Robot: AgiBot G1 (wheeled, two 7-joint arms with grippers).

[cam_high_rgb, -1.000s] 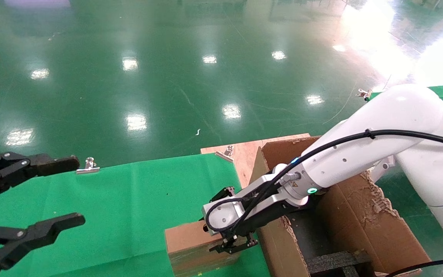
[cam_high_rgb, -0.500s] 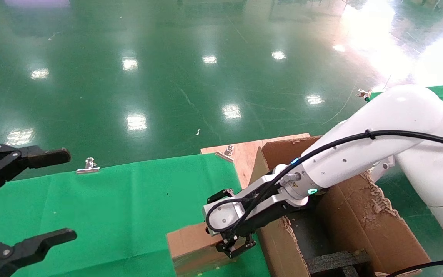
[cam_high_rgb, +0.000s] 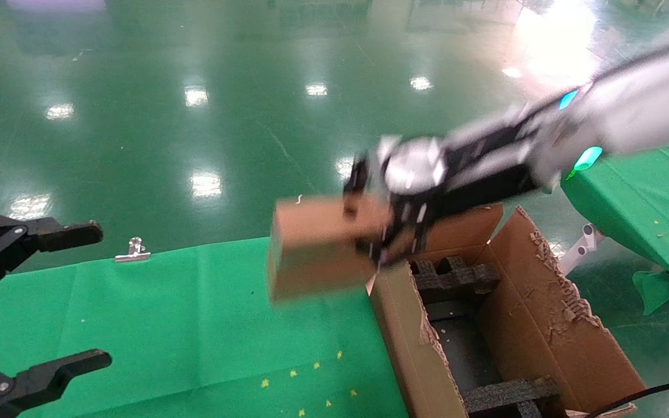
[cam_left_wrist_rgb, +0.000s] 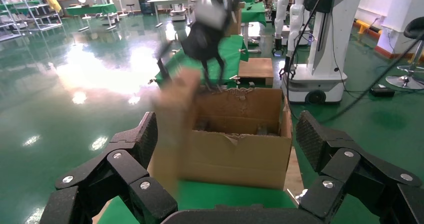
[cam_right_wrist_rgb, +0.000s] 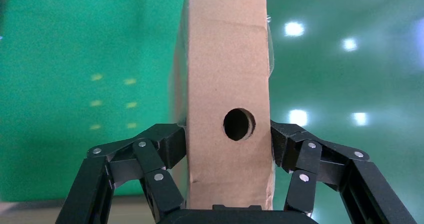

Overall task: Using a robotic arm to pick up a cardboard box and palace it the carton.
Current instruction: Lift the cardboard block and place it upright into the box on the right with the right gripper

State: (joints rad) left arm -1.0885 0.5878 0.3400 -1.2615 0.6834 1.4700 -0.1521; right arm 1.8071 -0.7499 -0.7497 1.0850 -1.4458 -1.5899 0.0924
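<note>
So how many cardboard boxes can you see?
At least 3. A small box is held in the air by the right gripper; a big torn carton sits on the right. Another shows on a table in the background.

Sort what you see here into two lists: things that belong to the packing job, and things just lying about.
Part of the job:
- right gripper, shut on the cardboard box, held in the air
- carton with black foam inserts

Just lying about:
- left gripper, open and idle over the green cloth
- metal clip at the cloth's edge
</note>
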